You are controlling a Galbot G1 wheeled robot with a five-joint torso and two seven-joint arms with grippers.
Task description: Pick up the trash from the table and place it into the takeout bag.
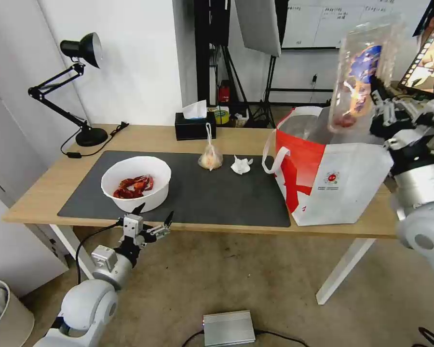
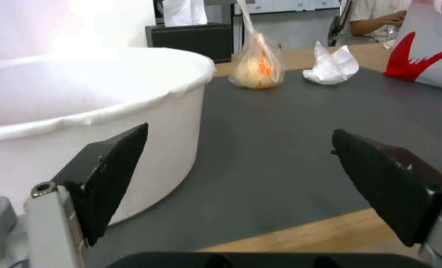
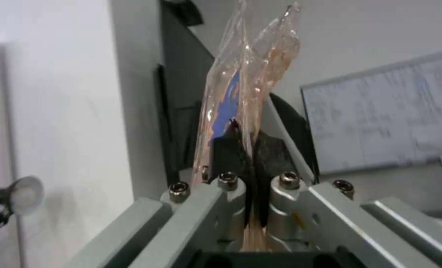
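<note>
My right gripper [image 1: 377,99] is shut on the clear plastic tray [image 1: 359,72], holding it upright in the air above the open white-and-red takeout bag [image 1: 332,180] at the table's right end. In the right wrist view the tray [image 3: 246,82] is pinched between the black pads [image 3: 268,152]. My left gripper [image 1: 154,217] hovers open at the table's front edge, just in front of the white bowl [image 1: 136,182] of red shells. The bowl's wall [image 2: 82,119] is close beside the left fingers [image 2: 107,175]. The small knotted bag [image 1: 210,157] and crumpled tissue [image 1: 241,165] lie mid-mat.
A black tissue box [image 1: 195,125] stands at the table's [image 1: 144,135] back edge, a black desk lamp [image 1: 77,86] at the back left. The front of the dark grey mat [image 1: 226,197] is bare between bowl and takeout bag. A silver box [image 1: 228,327] lies on the floor.
</note>
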